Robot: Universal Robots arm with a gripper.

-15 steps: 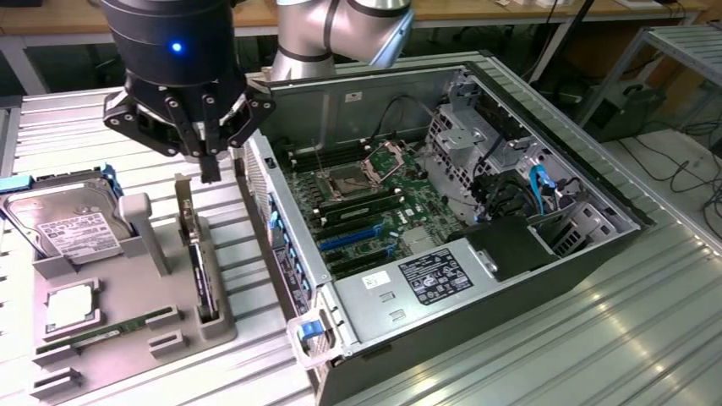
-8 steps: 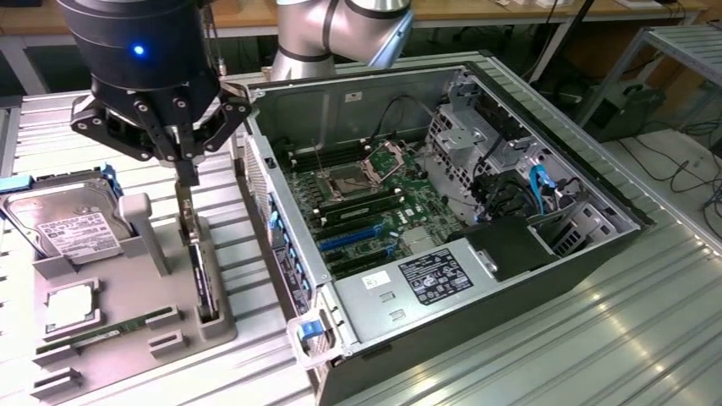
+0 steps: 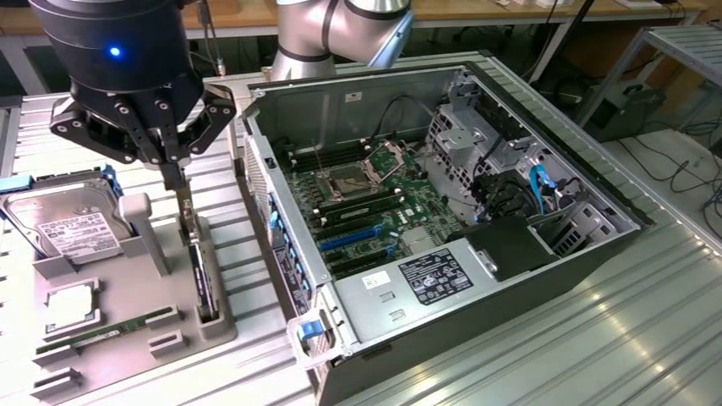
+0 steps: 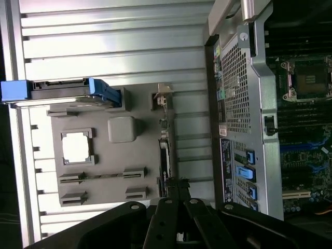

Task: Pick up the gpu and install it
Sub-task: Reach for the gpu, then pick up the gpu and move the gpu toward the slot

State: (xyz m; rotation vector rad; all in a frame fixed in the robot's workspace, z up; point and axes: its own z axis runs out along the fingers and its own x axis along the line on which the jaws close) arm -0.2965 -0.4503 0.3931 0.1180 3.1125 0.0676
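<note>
Exterior view: black gripper (image 3: 172,173), clenched empty, hovers over grey tray (image 3: 147,288); thin edge-standing gpu card (image 3: 203,279) at five o'clock, long axis twelve-to-six.

Cool, even light falls from overhead. On the ribbed metal table (image 3: 643,330), to the exterior view's right of the computer case (image 3: 451,211), pale streaks of glare run along the slats. Inside the case the drive-bay corner is dim. A small blue lamp (image 3: 114,52) glows on the dark arm housing above the grey tray. In the wrist view the table beside the case burns almost white, while the grey tray (image 4: 145,150) looks flat and matte.
</note>
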